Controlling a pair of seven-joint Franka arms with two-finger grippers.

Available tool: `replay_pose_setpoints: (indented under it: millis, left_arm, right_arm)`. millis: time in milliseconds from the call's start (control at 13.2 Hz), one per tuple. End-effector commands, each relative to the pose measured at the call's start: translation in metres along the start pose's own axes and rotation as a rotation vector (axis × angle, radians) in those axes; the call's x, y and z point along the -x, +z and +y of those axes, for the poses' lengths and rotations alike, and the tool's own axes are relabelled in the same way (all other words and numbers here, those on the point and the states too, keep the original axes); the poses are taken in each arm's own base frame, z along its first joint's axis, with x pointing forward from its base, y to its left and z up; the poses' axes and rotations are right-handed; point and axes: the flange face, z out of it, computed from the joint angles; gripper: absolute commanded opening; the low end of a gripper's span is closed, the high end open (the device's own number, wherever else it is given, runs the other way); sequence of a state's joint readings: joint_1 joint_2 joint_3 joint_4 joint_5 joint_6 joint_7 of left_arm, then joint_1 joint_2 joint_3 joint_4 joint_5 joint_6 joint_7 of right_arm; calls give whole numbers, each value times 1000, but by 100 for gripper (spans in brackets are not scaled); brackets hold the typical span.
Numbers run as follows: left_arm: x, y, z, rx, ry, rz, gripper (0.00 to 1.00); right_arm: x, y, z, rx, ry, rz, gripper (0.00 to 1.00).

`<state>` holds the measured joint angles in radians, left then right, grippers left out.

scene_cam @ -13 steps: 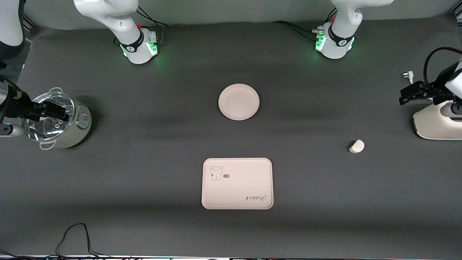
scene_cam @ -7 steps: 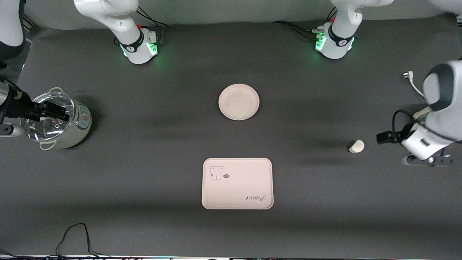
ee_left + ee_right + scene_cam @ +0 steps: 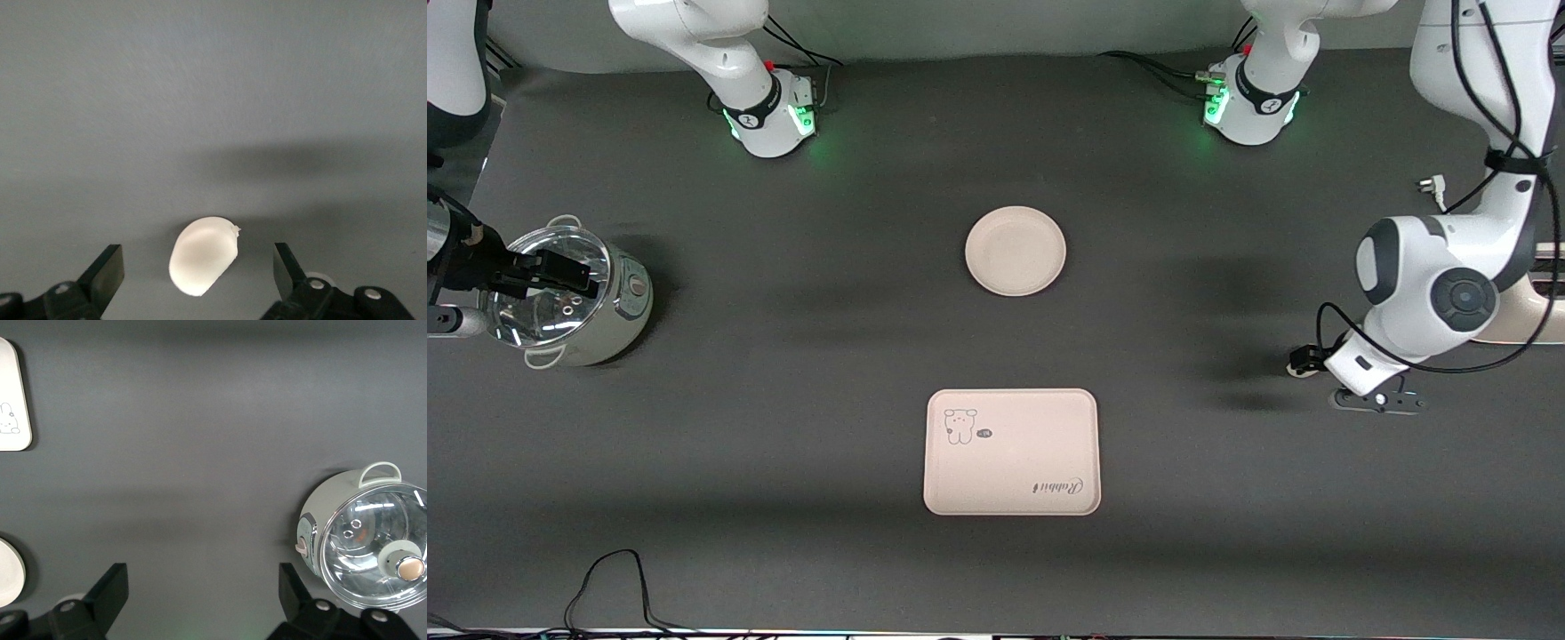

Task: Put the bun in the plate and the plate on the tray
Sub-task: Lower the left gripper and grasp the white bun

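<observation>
Under left pincer [image 3: 193, 275]: bun [image 3: 202, 255].

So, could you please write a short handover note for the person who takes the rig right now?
Left hand: open, low over the bun, fingers on either side, not closed on it.
Right hand: open, waiting above the table near the glass-lidded pot.
Plate: empty, mid-table, farther from the front camera than the tray.
Tray: empty.
Done: nothing placed.
Left: grasp the bun, put it in the plate, then set the plate on the tray.
</observation>
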<state>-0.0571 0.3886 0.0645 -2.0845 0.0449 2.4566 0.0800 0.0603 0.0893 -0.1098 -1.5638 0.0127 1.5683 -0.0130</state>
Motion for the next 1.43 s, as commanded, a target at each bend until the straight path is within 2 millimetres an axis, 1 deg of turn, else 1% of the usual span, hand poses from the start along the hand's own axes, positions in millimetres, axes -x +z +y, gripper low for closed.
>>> replay_pose_setpoints:
  millis: [0, 151, 226, 302, 377, 453, 604, 679, 755, 906, 981, 1132, 1208, 1283, 1358]
  left_arm:
    - [20, 30, 2, -5, 33, 7, 100]
    - [28, 46, 5, -3, 34, 3, 100]
    - [29, 48, 4, -2, 32, -2, 96]
    - [30, 48, 3, -2, 32, -10, 61]
    - [30, 47, 4, -1, 33, -13, 23]
    - [31, 49, 5, 3, 30, -23, 0]
    - [29, 43, 9, 4, 31, -29, 0]
    - [28, 35, 10, 5, 36, -36, 0]
    - [27, 23, 14, 8, 39, -37, 0]
    - [25, -13, 43, 27, 53, -39, 0]
    - [24, -35, 62, 31, 42, -44, 0]
    - [22, -72, 121, 42, -14, -60, 0]
    - [23, -88, 158, 44, -41, -66, 0]
    - [27, -108, 198, 44, -68, -73, 0]
    - [32, -126, 233, 41, -94, -87, 0]
  right_arm:
    - [6, -2, 3, 18, -7, 9, 100]
    - [6, -2, 3, 18, -7, 9, 100]
    - [6, -2, 3, 18, -7, 9, 100]
    - [6, -1, 3, 18, -7, 9, 100]
    - [6, 0, 3, 18, -7, 8, 100]
    - [6, 0, 3, 18, -7, 6, 100]
    - [6, 0, 3, 18, -7, 6, 100]
    - [6, 0, 3, 18, -7, 6, 100]
    - [6, 0, 3, 18, -7, 6, 100]
    - [6, 0, 3, 18, -7, 6, 100]
    - [6, 0, 3, 18, -7, 6, 100]
    - [6, 0, 3, 18, -7, 6, 100]
    - [6, 0, 2, 16, -7, 5, 100]
    - [6, 1, 3, 18, -7, 5, 100]
    - [6, 1, 3, 18, -7, 5, 100]
